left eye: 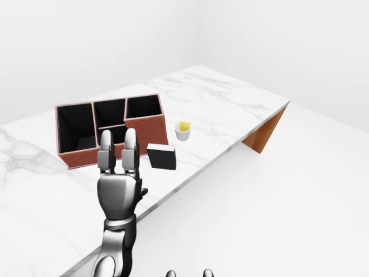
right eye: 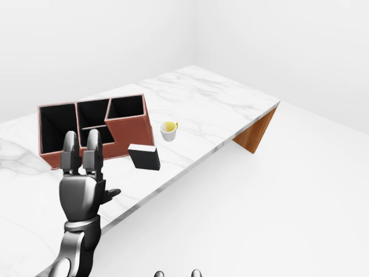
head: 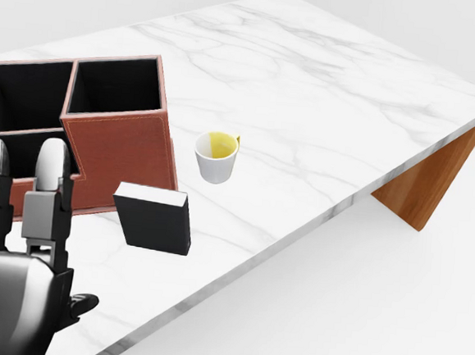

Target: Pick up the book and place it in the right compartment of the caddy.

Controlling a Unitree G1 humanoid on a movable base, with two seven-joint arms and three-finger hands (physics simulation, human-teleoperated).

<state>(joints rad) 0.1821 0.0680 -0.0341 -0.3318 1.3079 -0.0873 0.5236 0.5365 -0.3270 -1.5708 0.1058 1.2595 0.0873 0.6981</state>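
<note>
Your left hand (left eye: 119,187) is raised over the table (left eye: 230,107) with its fingers (left eye: 106,151) straight up and spread, holding nothing, just left of the book (head: 154,217) in the head view. The book lies on the marble beside the caddy (head: 120,148), below its right compartment, with a cup (head: 216,157) to the right. Of your right hand (left eye: 187,273) only fingertips show at the bottom edge, so you cannot tell its state.
</note>
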